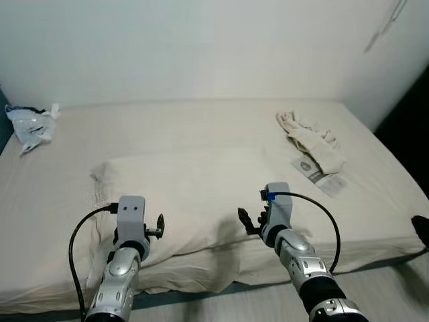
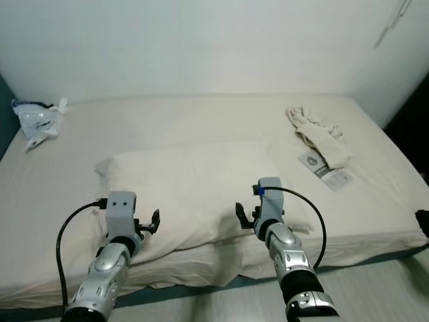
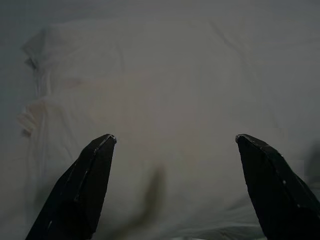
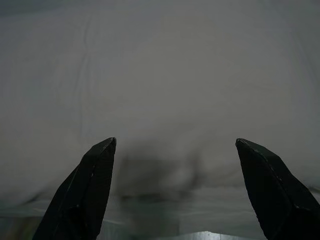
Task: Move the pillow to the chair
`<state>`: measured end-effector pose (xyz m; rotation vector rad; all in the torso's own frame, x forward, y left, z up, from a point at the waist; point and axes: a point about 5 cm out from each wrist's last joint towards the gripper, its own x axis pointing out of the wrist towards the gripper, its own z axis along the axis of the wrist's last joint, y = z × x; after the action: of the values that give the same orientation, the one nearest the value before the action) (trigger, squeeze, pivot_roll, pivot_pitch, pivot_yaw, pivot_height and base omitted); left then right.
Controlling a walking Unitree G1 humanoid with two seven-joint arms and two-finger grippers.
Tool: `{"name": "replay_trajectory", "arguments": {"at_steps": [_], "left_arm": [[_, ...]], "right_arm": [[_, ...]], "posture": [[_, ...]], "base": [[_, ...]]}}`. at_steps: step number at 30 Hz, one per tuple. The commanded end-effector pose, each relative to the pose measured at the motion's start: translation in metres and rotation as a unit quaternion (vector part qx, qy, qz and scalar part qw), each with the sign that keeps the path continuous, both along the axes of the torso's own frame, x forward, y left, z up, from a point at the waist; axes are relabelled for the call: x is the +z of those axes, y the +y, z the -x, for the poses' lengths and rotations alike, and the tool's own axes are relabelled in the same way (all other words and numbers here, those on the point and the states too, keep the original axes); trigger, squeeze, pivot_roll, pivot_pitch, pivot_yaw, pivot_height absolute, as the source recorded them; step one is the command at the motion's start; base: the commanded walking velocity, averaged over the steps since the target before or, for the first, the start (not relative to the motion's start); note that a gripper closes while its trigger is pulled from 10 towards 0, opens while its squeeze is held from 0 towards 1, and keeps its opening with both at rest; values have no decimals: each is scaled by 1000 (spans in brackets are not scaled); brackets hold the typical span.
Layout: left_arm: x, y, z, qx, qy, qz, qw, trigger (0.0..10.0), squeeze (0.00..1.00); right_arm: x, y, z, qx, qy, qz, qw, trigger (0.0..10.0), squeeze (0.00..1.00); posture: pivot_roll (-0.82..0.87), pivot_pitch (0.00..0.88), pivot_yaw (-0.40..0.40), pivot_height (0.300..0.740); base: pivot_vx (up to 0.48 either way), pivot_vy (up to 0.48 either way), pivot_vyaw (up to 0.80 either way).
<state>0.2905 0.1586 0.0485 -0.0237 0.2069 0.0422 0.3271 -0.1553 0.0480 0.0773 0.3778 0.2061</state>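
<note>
One bed (image 1: pixel 201 127) here, running wide under a pale sheet, and it's our landmark for everything. On it, one pillow (image 1: pixel 194 194), big and cream, lying flat near the bed's front edge, roughly central along it, its near side sagging a little toward that edge. Back toward the bed's far right corner, one crumpled cloth (image 1: pixel 312 141), and just in front of it, touching its near end, one flat printed packet (image 1: pixel 322 178). Over at the bed's far left corner, one plastic bag (image 1: pixel 30 124), scrunched; what's inside it can't be made out. Now the arms, two of them, both reaching forward over the bed's front edge, forearms angled up and in. The left gripper (image 3: pixel 172 142) hangs over the pillow's near left part, fingers (image 3: pixel 80 190) spread wide with pillow fabric showing between them, nothing pinched. The right gripper (image 4: pixel 175 145) sits at the pillow's near right edge, fingers (image 4: pixel 82 192) likewise splayed apart, nothing between them, pointing at the pillow's front face just above the bed's edge. A black cable loops off each wrist.
</note>
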Motion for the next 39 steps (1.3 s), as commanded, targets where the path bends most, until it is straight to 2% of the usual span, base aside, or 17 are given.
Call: {"name": "replay_trajectory", "arguments": {"at_steps": [1,19,25,26,28,39], "left_arm": [[-4,0,4,4,4,-1,1000,10000,0],[-5,-2,4,2,4,-10,1000,10000,0],[-6,-1,3,9,8,-18,1000,10000,0],[-7,-2,3,13,11,-5,1000,10000,0],[-7,-1,3,16,13,-5,1000,10000,0],[-8,3,1,36,21,-21,999,10000,0]], "right_arm": [[-7,-3,5,-3,10,4,1000,10000,0],[-6,-5,5,-3,8,12,1000,10000,0],[-5,-6,4,-5,6,13,1000,10000,0],[-5,-6,4,-5,6,13,1000,10000,0],[-5,-6,4,-5,6,13,1000,10000,0],[0,-7,1,-1,-4,23,1000,10000,0]], "posture": [[-32,92,-72,740],[-37,100,-75,740],[-38,102,-77,740],[-39,102,-77,740],[-38,104,-78,740],[-40,104,-73,740]], "base": [[0,0,0],[0,0,0],[0,-480,0],[0,0,0],[0,0,0],[0,0,0]]}}
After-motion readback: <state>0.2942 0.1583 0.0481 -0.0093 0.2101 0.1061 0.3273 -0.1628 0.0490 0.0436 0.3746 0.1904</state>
